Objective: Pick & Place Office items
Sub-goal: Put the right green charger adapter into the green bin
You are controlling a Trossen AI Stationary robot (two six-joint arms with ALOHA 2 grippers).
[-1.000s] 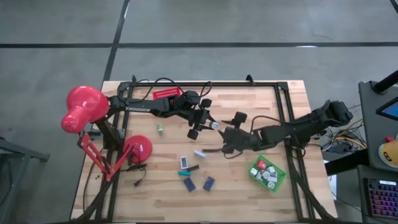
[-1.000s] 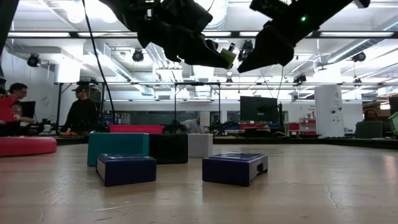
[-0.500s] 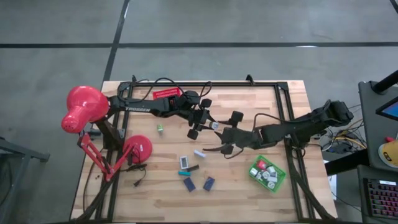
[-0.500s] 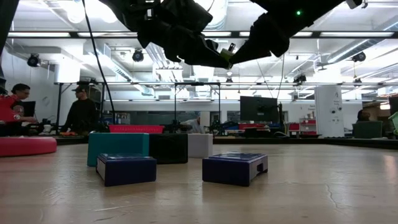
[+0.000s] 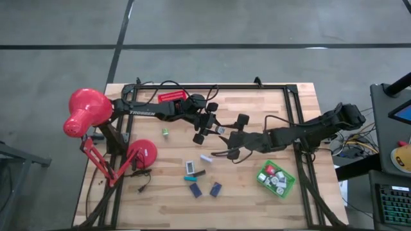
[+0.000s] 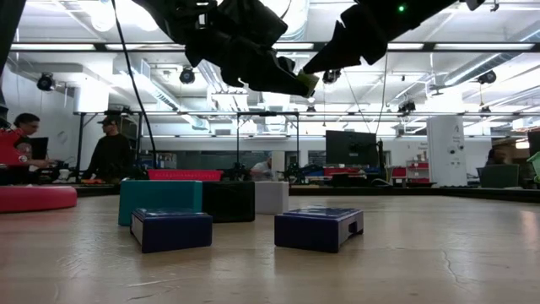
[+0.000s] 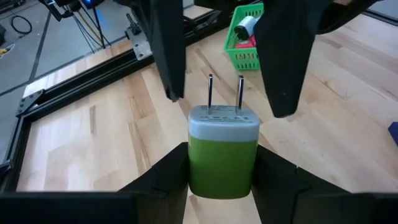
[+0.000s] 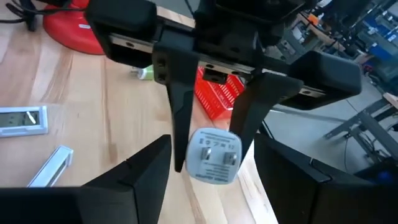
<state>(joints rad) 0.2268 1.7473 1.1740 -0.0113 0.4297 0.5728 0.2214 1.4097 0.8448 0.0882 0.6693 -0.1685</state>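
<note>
Moved leftward, right claw (image 5: 226, 142) stands open around the charger (image 7: 222, 149) left claw (image 7: 224, 158) grips; contact seems unclear.

table (image 5: 270, 109): pale wood planks, visible grain, satin sheen in low view. frame rails (image 5: 292, 115): black metal, matt. plug adapter (image 7: 222, 149): smooth plastic, green body with grey-white cap, two bright metal prongs. left gripper (image 7: 222, 165) fingers (image 7: 168, 174): matt black plastic. right gripper (image 8: 208, 180): same matt black finish. green tray (image 5: 276, 178) and red tray (image 5: 172, 96): slotted plastic. desk lamp (image 5: 87, 112): glossy red. navy blocks (image 6: 318, 228): smooth, slightly glossy tops.
</note>
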